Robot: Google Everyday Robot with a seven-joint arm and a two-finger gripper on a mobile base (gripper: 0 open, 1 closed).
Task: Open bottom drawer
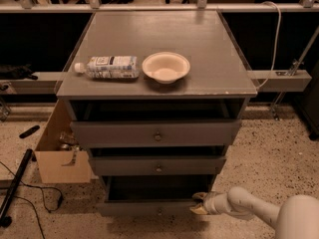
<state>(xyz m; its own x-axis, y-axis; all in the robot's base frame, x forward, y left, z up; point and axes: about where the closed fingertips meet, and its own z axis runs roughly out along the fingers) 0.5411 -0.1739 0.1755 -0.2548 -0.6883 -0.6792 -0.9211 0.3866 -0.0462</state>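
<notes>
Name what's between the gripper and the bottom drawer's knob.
Only bare front of the slim grey bottom drawer, in the camera view; the gripper is at its right end.
</notes>
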